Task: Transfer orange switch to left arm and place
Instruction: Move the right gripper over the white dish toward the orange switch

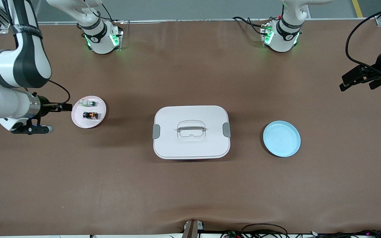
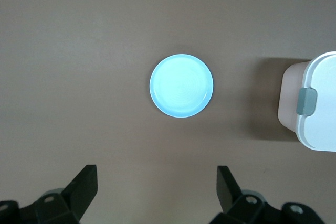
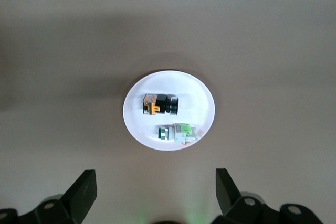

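Switch (image 1: 90, 115) lies on pink plate (image 1: 78, 120); right gripper (image 3: 155, 192) above it, left gripper (image 2: 157, 192) over blue plate (image 2: 181, 85), both wide, empty.

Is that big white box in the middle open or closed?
Closed. The lid sits flush on the box, and its handle lies flat in the recess.

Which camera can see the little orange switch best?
The right wrist view: the orange switch shows big and clear on the pink plate, beside the white-and-green component. The front view shows it only as a tiny dark speck. The left wrist view does not show it.
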Motion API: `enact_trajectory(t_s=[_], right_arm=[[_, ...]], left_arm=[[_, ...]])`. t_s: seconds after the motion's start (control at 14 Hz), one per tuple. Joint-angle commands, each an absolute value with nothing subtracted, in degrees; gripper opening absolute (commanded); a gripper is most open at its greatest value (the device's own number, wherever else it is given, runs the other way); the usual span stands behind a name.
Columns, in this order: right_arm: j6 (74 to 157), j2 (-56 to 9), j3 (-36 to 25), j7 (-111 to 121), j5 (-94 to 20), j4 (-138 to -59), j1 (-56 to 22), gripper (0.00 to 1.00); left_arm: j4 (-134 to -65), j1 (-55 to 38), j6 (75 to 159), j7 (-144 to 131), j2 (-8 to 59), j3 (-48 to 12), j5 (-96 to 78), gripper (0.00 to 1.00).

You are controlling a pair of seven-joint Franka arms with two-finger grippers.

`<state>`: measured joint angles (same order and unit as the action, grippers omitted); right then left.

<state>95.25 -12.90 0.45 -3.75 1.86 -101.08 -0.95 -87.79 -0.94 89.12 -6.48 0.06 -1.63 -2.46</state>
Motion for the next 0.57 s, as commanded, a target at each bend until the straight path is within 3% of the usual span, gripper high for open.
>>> enact_trajectory(t_s=[0.0, 0.5], right_arm=[[99.91, -12.13, 0.44, -7.29, 2.81, -105.28, -2.72, 1.00], [110.90, -11.95, 0.35, -7.29, 5.79, -114.68, -2.37, 1.00]], left_arm=[[-87.01, -0.97, 88.68, -5.27, 0.18, -1.58, -3.34, 1.00], [-87.01, -0.97, 88.77, -5.27, 0.26, -1.50, -3.34, 1.00]])
